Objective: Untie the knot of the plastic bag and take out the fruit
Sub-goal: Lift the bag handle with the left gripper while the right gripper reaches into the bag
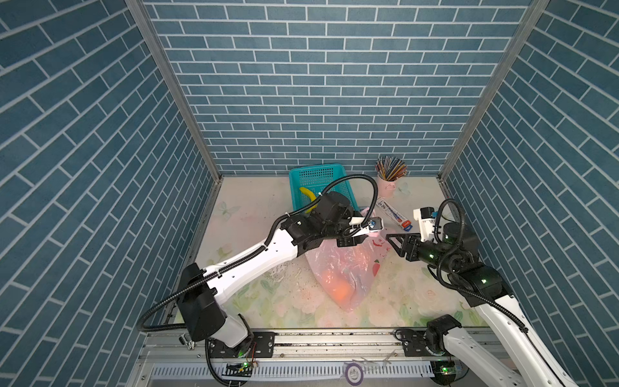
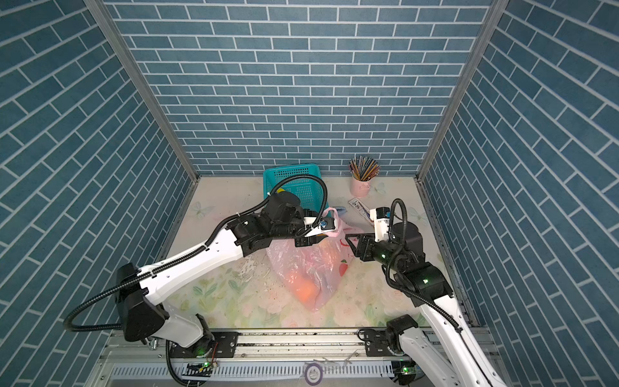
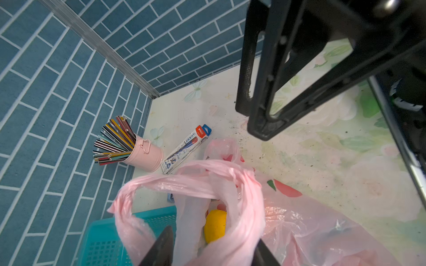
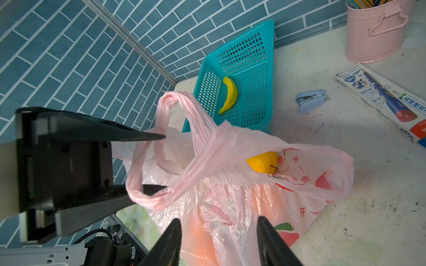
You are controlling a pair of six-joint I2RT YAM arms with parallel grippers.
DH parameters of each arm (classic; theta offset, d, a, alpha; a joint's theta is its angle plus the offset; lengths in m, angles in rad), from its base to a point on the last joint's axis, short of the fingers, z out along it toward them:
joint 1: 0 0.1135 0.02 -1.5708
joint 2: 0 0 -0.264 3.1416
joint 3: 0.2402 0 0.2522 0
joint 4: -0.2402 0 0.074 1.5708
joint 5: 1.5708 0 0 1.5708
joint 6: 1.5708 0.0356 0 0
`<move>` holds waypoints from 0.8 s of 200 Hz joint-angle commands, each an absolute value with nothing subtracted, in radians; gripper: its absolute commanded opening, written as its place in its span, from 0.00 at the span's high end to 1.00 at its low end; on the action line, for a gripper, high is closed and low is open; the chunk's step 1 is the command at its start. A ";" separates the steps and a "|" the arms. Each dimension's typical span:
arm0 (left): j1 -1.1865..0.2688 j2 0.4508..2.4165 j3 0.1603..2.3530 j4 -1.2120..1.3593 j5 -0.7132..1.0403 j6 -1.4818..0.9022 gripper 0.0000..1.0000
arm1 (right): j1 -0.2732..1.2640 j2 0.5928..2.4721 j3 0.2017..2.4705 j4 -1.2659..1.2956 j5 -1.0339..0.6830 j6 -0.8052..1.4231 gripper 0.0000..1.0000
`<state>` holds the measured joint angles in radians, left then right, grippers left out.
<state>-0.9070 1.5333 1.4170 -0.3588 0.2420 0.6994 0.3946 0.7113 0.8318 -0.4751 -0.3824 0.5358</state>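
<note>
The pink plastic bag (image 1: 345, 268) (image 2: 311, 268) lies mid-table. Its two handle strips cross in a loose knot (image 4: 214, 138) (image 3: 242, 179). A yellow fruit (image 4: 262, 164) (image 3: 215, 225) shows in the bag's mouth, and an orange fruit (image 1: 341, 291) (image 2: 304, 289) glows through the film. My left gripper (image 4: 161, 163) (image 3: 214, 248) is open at the bag's top, with one handle loop hooked over a finger (image 4: 152, 190). My right gripper (image 4: 219, 230) (image 1: 390, 239) (image 2: 348, 239) is open just right of the bag's mouth, holding nothing.
A teal basket (image 1: 311, 181) (image 4: 249, 57) with a yellow banana (image 4: 229, 95) stands behind the bag by the back wall. A pink pencil cup (image 1: 388, 186), a pencil box (image 1: 393, 214) and a blue stapler (image 4: 311, 100) lie at the back right.
</note>
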 commanded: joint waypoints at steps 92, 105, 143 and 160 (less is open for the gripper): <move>-0.856 1.689 1.788 -0.452 0.138 0.118 0.96 | 0.432 0.689 0.588 0.071 -0.405 0.595 0.23; -0.840 1.690 1.796 -0.448 0.162 0.070 0.96 | 0.435 0.719 0.573 0.147 -0.403 0.595 0.21; -0.761 1.677 1.786 -0.409 0.287 -0.075 0.96 | 0.439 0.852 0.608 0.278 -0.444 0.588 0.20; -0.740 1.668 1.774 -0.396 0.291 -0.107 0.96 | 0.442 0.904 0.626 0.319 -0.505 0.590 0.33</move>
<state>-0.7742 1.6867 1.7668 -0.4137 0.2333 0.0128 0.4339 0.8524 0.5812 0.1802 -0.4381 0.5842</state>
